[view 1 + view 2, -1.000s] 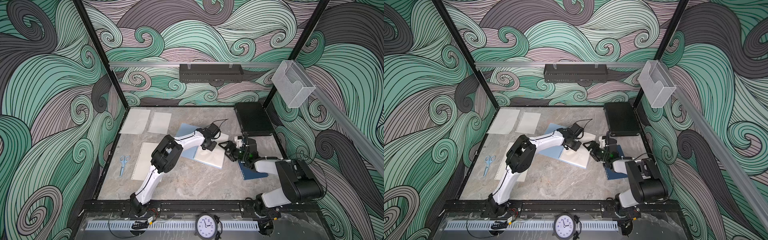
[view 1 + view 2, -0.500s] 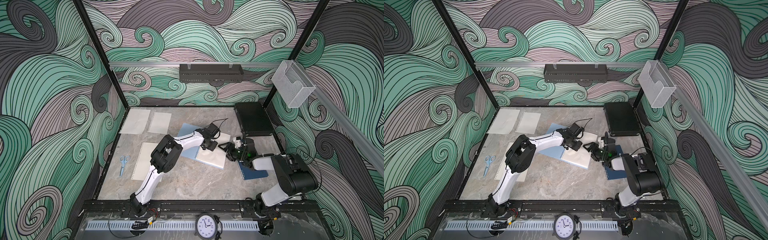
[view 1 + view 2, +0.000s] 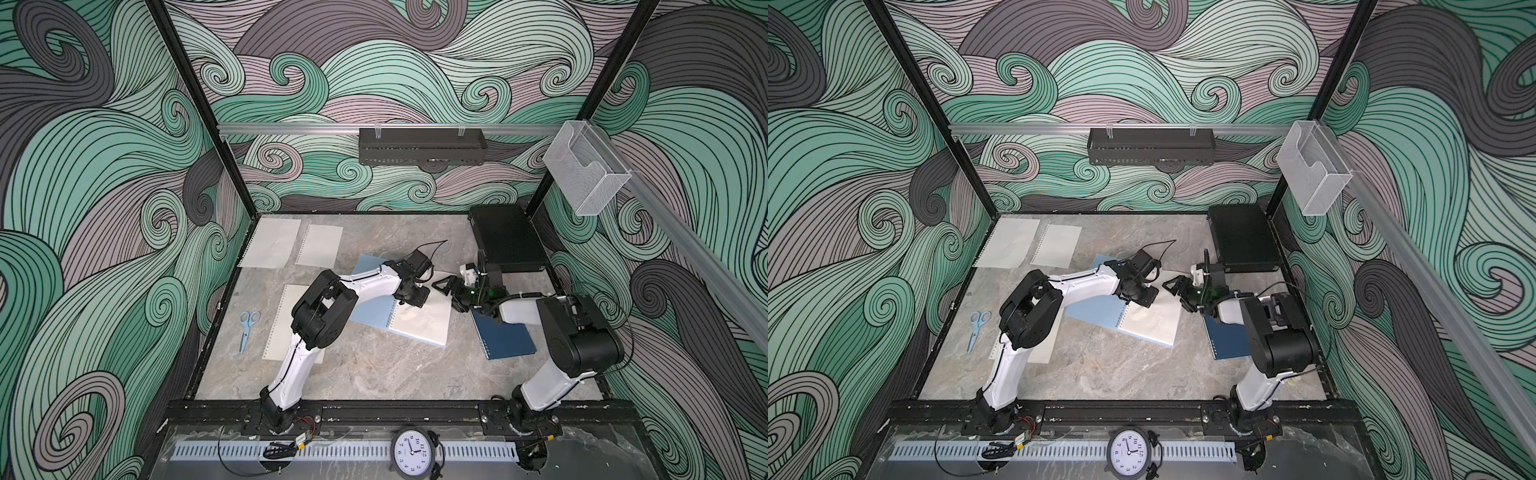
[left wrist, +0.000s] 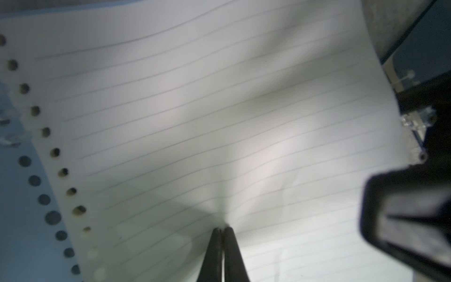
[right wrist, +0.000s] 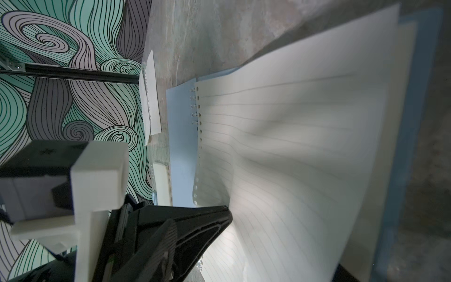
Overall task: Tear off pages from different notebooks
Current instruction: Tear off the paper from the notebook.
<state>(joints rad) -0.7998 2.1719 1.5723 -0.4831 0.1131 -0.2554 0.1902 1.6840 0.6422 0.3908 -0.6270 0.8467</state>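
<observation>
- In both top views, the left gripper [image 3: 409, 300] is pressing down, clenched, on the top page [image 3: 424, 326] of the open light blue notebook [image 3: 371, 319] mid-table. The right gripper [image 3: 442, 286] is hanging at the page edge opposite the spiral [image 5: 193, 107], beside the navy notebook [image 3: 505, 338]. Loose pages [image 3: 272, 243] are lying at the back-left corner.
- In the left wrist view, the shut tips are puckering the paper. Pressing harder or dragging risks ripping it mid-sheet instead of along the punched holes [image 4: 55, 152].
- In the right wrist view, the holes nearer the camera are sitting clear of the spiral and the farther ones are threaded. A skewed pull risks a ragged tear, or hauling the whole notebook along.
- Only one finger [image 5: 175, 232] of the right gripper is showing, but the gripper is open and not grasping the edge. In the top views, the left arm [image 3: 370, 284] is covering half of a pale sheet [image 3: 279, 328], which could be a page or a notebook.
</observation>
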